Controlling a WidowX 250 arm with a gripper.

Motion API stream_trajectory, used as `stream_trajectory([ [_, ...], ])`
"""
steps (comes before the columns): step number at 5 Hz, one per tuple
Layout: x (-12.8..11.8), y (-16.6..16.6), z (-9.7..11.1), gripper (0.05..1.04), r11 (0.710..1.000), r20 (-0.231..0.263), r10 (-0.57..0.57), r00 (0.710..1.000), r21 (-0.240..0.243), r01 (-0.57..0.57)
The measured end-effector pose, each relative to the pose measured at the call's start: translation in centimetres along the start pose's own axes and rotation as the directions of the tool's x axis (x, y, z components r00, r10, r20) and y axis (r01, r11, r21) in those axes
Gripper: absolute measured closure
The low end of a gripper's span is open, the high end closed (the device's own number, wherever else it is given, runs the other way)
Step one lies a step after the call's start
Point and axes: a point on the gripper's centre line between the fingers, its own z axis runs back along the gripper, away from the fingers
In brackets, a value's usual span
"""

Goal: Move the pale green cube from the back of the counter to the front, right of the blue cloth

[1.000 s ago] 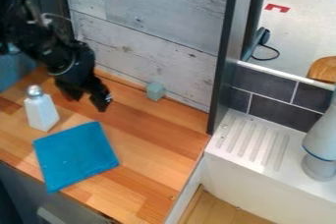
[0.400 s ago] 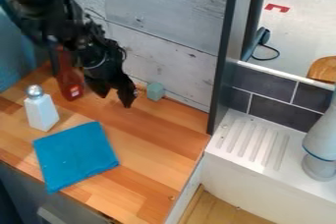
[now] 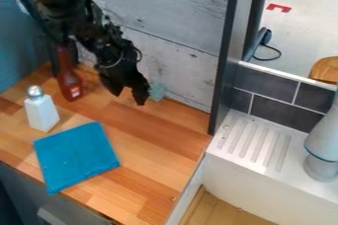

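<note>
Gripper (image 3: 128, 98) has shifted across the counter (image 3: 142, 157) toward the small pale block (image 3: 159, 91) since the earlier frames. Nearest, the blue cloth (image 3: 76, 155) lies flat; beyond it, the white shaker (image 3: 41, 112) stands upright. Claw found with fingers apart, one appearing just beside the block; contact cannot be confirmed. Block sits near the plank wall (image 3: 182, 66). Advised: centre the opening over the block before lowering, clear of the planks.

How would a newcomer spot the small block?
Start at the wooden counter, then its grey plank wall. At the wall's foot, right of the black pincer in view, sits the pale teal block. It's far shorter than the red bottle and white bottle.
</note>
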Motion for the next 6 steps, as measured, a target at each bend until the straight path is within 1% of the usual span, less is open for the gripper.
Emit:
stream_trajectory([
  [2, 1.8, 0.0, -1.1, 0.083, 1.000, -0.002, 0.009, 1.000, 0.004, -0.009],
  [3, 2.3, -0.6, -2.3, 0.083, 1.000, -0.013, 0.001, 1.000, -0.003, -0.001],
  [6, 2.8, -0.9, -3.8, 0.083, 1.000, -0.030, -0.002, 1.000, 0.001, 0.002],
])
